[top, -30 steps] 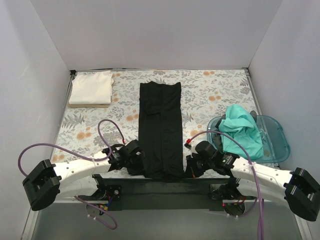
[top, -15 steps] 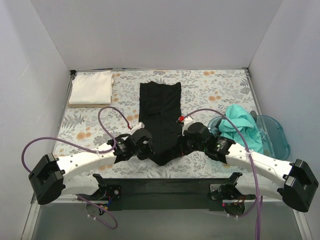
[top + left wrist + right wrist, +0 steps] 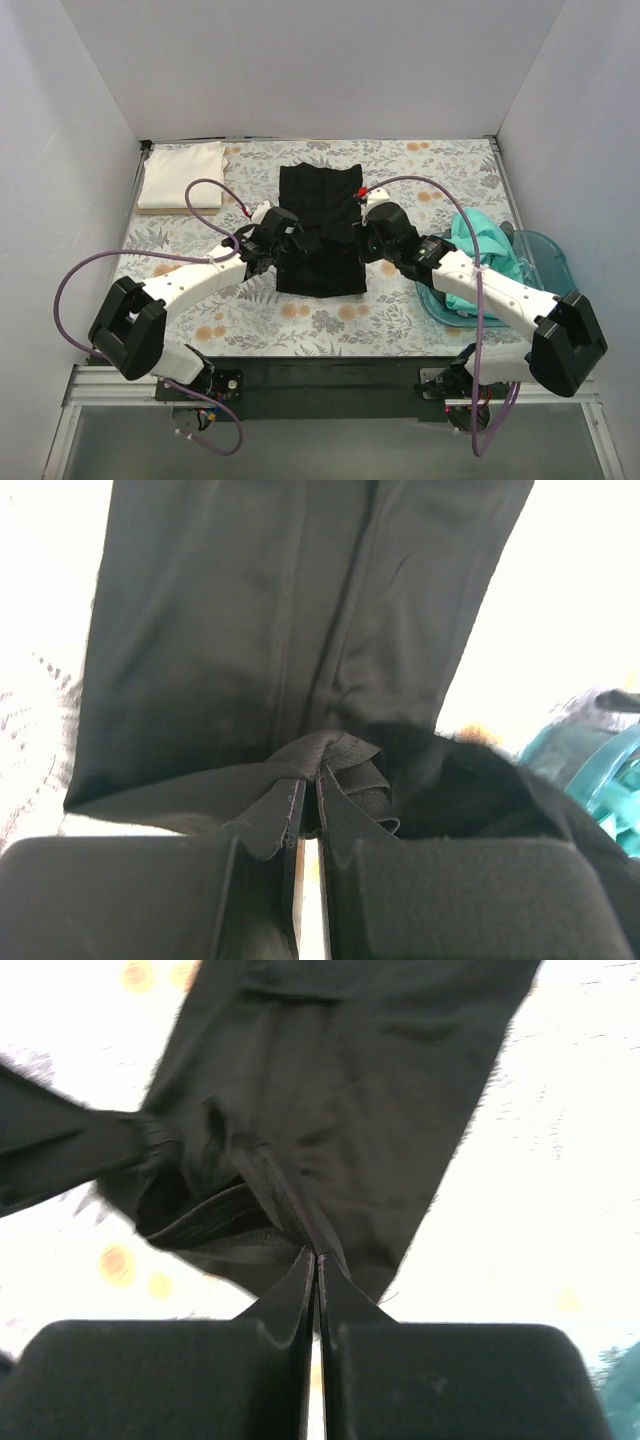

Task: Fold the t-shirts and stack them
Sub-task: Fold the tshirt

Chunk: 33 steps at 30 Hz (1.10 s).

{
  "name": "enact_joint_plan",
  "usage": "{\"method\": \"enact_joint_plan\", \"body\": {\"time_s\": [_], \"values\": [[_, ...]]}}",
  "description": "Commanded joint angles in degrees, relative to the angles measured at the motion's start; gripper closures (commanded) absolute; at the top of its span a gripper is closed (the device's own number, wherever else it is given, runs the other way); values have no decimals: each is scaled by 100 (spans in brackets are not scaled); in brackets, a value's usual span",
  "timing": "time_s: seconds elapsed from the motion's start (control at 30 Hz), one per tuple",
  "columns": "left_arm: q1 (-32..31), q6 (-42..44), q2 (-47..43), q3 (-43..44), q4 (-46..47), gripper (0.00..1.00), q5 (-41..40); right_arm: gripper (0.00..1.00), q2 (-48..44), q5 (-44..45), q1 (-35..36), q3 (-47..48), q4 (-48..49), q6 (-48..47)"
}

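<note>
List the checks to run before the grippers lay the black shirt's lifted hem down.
1. Grip of left gripper on black t-shirt hem: ok, shut on it.
2. Grip of right gripper on the same hem: ok.
3. Grippers level across the shirt in the top view: ok.
4. Held cloth smooth: not ok, bunched at both grippers.
5. Far half of the shirt flat on table cover: ok.
6. Is right arm clear of teal t-shirt in bin: cannot tell, they overlap from above.

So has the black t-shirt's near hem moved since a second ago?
Yes. The left gripper and right gripper carried it away from the table's near edge; the black t-shirt now ends level with the blue bin.
</note>
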Motion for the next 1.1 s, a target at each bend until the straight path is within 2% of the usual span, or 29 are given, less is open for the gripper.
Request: {"method": "enact_joint_plan", "body": {"time_s": [0.0,0.4,0.63,0.93,1.07], "values": [[94,302,-4,415,134,100,-217,99,326,30,-321,428,155,-316],[595,715,707,1100,337,100,-499,99,1451,-673,-1042,1228,357,-746],[938,829,1129,1338,328,100,-271,99,2076,-1252,-1192,1667,375,-1028],[1254,1163,1788,1777,222,99,116,99,2656,-1386,-1446,2080,357,-1054],[1290,1242,1964,1883,196,84,169,98,2911,-1474,-1552,2256,261,-1019]]}}
